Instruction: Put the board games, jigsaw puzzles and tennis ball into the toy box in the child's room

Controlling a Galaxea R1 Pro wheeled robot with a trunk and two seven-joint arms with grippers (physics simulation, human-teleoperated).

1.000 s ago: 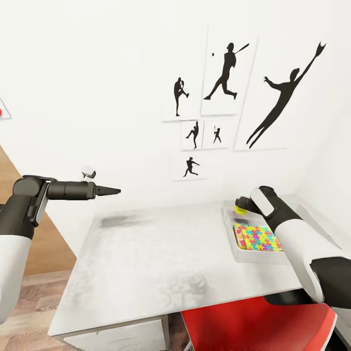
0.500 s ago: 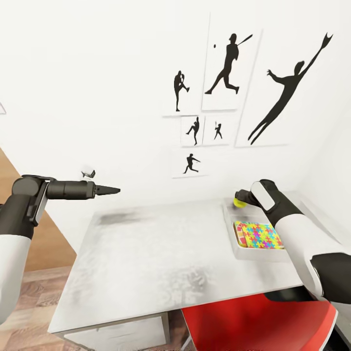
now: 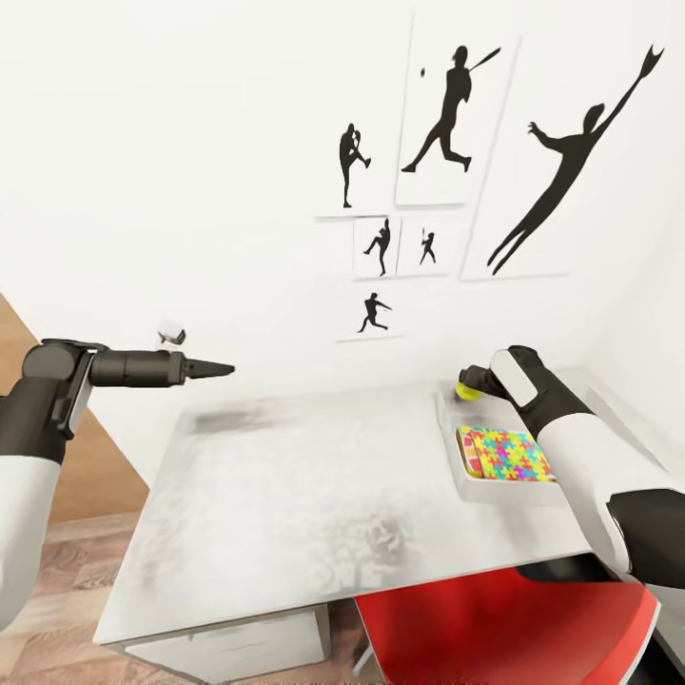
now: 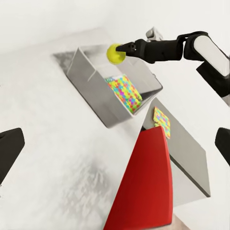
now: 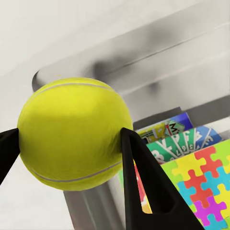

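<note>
Yellow-green and round, the tennis ball (image 3: 467,390) sits pinched in our right gripper (image 3: 470,389) in the head view, up in the air over the far end of the toy box (image 3: 455,468); the toy box rests on the white desk (image 3: 314,495) near its right edge; inside it lies a jigsaw puzzle (image 3: 505,454) with bright pieces, and a red and yellow edge of something peeks out beside it; our left gripper (image 3: 217,369) hangs well apart on the other side, out past the far left corner of the desk, its tips wide apart with nothing between them; black sports pictures (image 3: 447,114) hang on the white wall; a red chair (image 3: 504,628) sits tucked under the near edge of the desk.

From the left wrist view we see the right gripper (image 4: 120,50) squeezing the tennis ball (image 4: 114,53) just above one end of the toy box (image 4: 91,81); the jigsaw puzzle (image 4: 124,92) lies flat in the box; another jigsaw puzzle (image 4: 162,121) lies on the lower grey part of the desk (image 4: 184,153), beside the red chair (image 4: 143,187).

From the right wrist view the tennis ball (image 5: 74,133) looks big; the two black fingers (image 5: 143,177) press on its two sides; behind it is the toy box (image 5: 163,62), with the jigsaw puzzle (image 5: 206,184) and the printed board games (image 5: 179,136) showing inside.
</note>
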